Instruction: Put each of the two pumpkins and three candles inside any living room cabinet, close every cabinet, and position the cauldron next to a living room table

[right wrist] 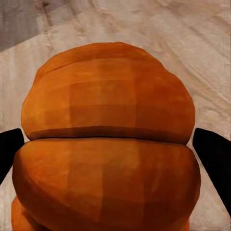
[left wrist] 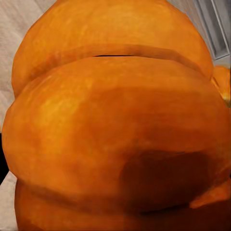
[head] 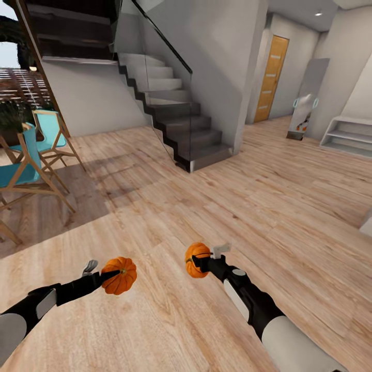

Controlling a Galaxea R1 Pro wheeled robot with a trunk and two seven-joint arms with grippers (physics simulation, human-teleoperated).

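Observation:
I carry two orange ribbed pumpkins above the wood floor. My left gripper [head: 106,276] is shut on one pumpkin [head: 120,275], whose ribs press close to the left wrist camera [left wrist: 115,125]. My right gripper [head: 202,262] is shut on the other pumpkin [head: 196,259]; in the right wrist view that pumpkin [right wrist: 108,144] sits between the two dark fingers [right wrist: 214,159]. The candles, the cabinet and the cauldron are out of view.
A dark staircase [head: 175,121] with a glass railing rises ahead. Wooden chairs with turquoise seats [head: 28,155] stand at the left. An orange door [head: 271,77] and low white shelves [head: 349,135] lie at the far right. Open wood floor [head: 206,206] stretches between.

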